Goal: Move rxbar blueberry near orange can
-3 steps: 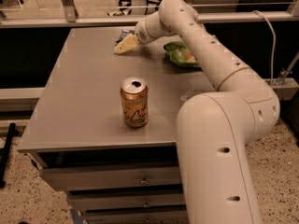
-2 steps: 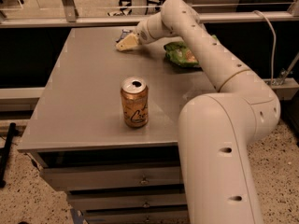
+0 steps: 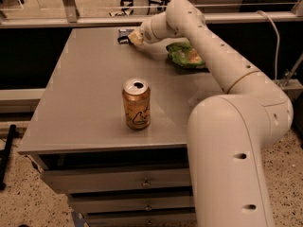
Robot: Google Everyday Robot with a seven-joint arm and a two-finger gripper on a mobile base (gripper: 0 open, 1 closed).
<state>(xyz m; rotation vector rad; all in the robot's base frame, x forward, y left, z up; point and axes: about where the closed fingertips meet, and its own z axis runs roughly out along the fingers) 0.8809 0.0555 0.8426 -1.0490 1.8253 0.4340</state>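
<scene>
The orange can (image 3: 137, 104) stands upright near the middle front of the grey table (image 3: 80, 93), its tab opening facing up. A small dark navy rxbar blueberry (image 3: 124, 32) lies flat at the table's far edge. My gripper (image 3: 129, 38) reaches to that far edge and sits right at the bar, partly covering it. I cannot tell whether it touches the bar. The arm sweeps from the lower right over the table's right side.
A green chip bag (image 3: 185, 56) lies at the back right, under the arm. The table has drawers (image 3: 142, 183) below its front edge. A metal rail (image 3: 94, 20) runs behind the table's far edge.
My gripper has moved slightly farther toward the table's back edge, onto the dark bar. The can and chip bag have not moved.
</scene>
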